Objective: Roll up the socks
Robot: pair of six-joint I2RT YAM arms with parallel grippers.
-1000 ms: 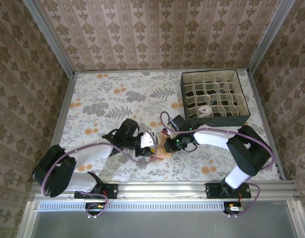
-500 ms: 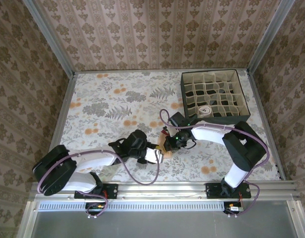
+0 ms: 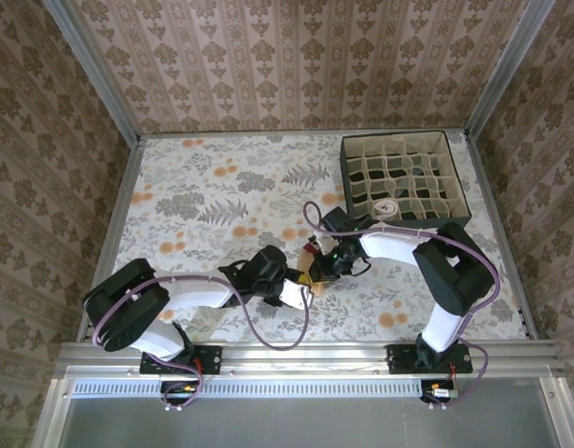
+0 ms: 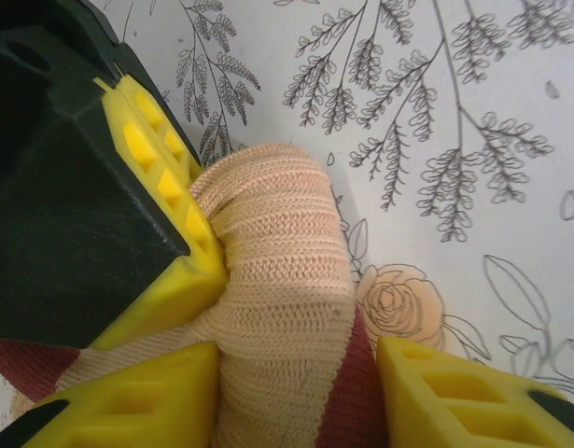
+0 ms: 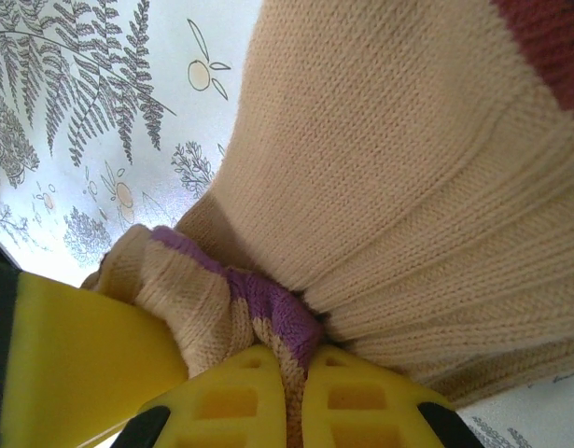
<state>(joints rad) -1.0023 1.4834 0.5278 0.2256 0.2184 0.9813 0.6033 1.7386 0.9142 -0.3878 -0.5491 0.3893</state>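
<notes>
Floral worktop (image 3: 203, 187), patterned walls (image 3: 296, 56); right fingers (image 5: 333, 401) pinched tight on tan sock (image 4: 277, 280), left fingers (image 4: 455, 392) still open astride it, closing.

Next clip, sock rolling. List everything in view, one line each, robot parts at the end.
tan sock: one, tan with maroon patches, near-middle of the table, held by the right gripper
rolled sock: one, cream-white, in a compartment toward the organizer box's near wall
organizer box: one, dark with cream dividers, far right of the table
table: one, white floral covering, between the walls
walls: three, beige patterned, around the table
rail: one, silver, near edge
left gripper: one, black with yellow fingers, half open astride the tan sock, closing
right gripper: one, black with yellow fingers, pinching the sock's striped cuff
</notes>
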